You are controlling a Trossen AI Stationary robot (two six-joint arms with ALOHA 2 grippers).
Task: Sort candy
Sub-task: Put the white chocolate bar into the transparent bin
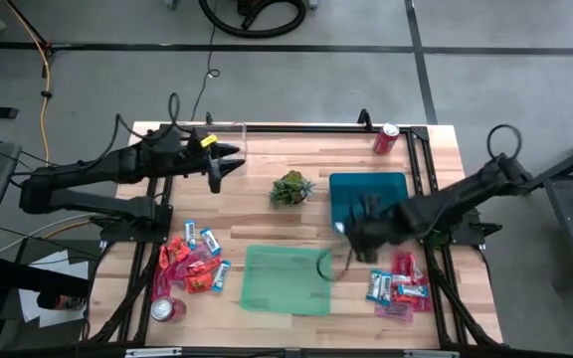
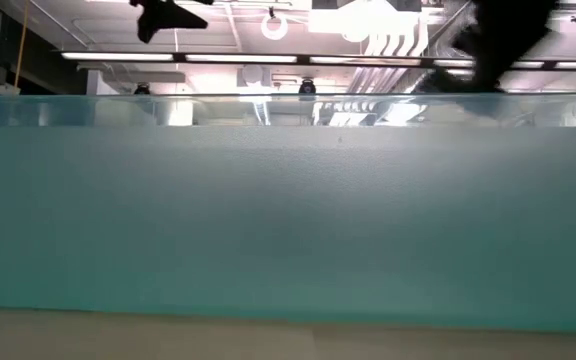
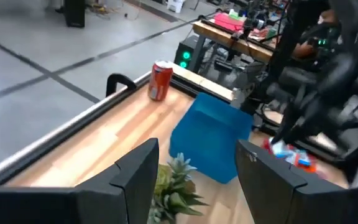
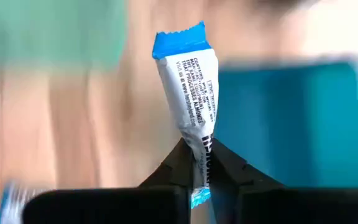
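Note:
Two piles of wrapped candy lie on the table: one near the left edge [image 1: 193, 263], one near the right edge [image 1: 400, 285]. My right gripper [image 1: 350, 237] hovers, blurred, by the blue tray's near-left corner [image 1: 369, 195] and is shut on one blue-and-white candy [image 4: 188, 74]. My left gripper [image 1: 218, 166] is open and empty, held above the far left of the table; in its wrist view the open fingers [image 3: 194, 180] frame the small green plant [image 3: 173, 186]. My right gripper [image 4: 196, 163] pinches the blue-and-white candy between its two fingertips, near one end of the wrapper [image 4: 199, 144]. A short blue crimped tail pokes out behind the fingers. The rest of the candy stands straight out beyond the tips, lifted clear of the table.
A green tray [image 1: 286, 279] lies at the near middle; its wall [image 2: 288, 220] fills the low view. The plant [image 1: 291, 188] stands at the table's centre. Red soda cans sit at the far right [image 1: 386, 137] and near left [image 1: 167, 310]. Black frame rails edge the table.

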